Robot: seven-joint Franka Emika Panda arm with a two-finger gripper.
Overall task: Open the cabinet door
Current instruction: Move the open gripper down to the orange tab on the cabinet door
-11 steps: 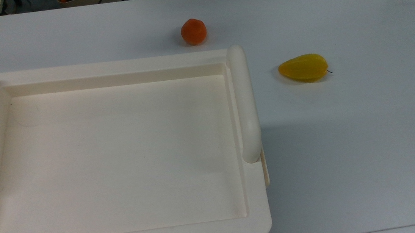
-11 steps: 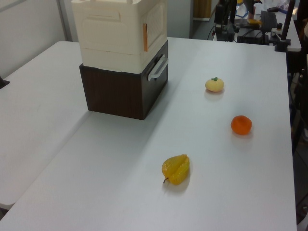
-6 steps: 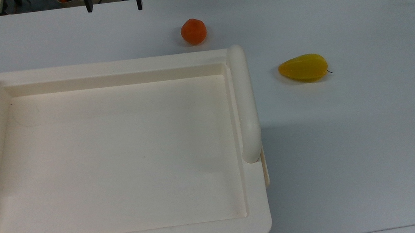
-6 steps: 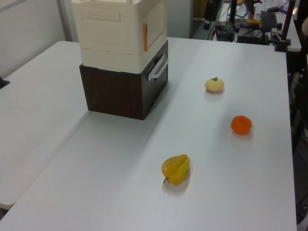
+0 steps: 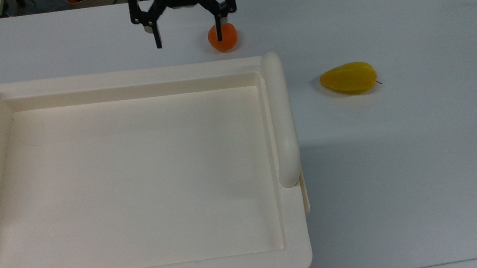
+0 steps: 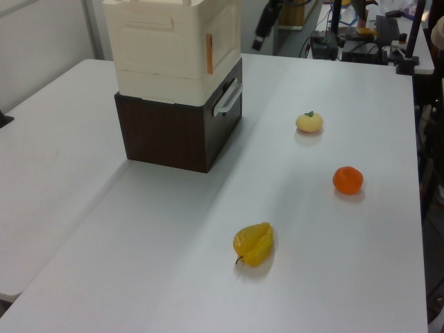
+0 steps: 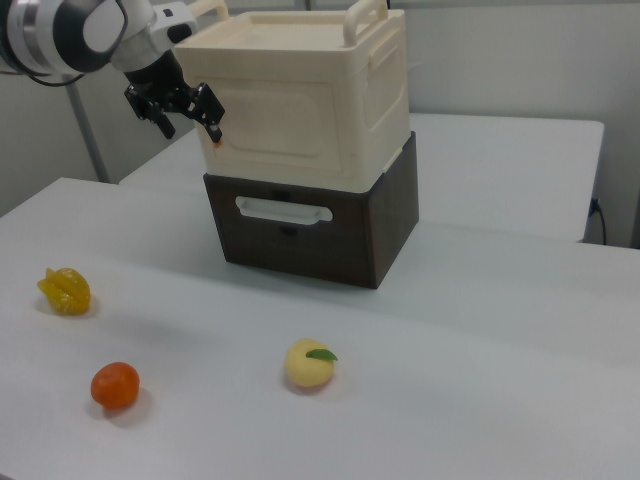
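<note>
In the right view, an orange and a pale yellow peach-like fruit lay nearest on the white table, in front of the cabinet. A yellow starfruit lay further back, to the right view's left of the cabinet. The cabinet stood on a dark brown drawer unit. Its door, the front face, sat shut. Beside the cabinet's front corner, the gripper hovered with fingers spread wide, holding nothing.
</note>
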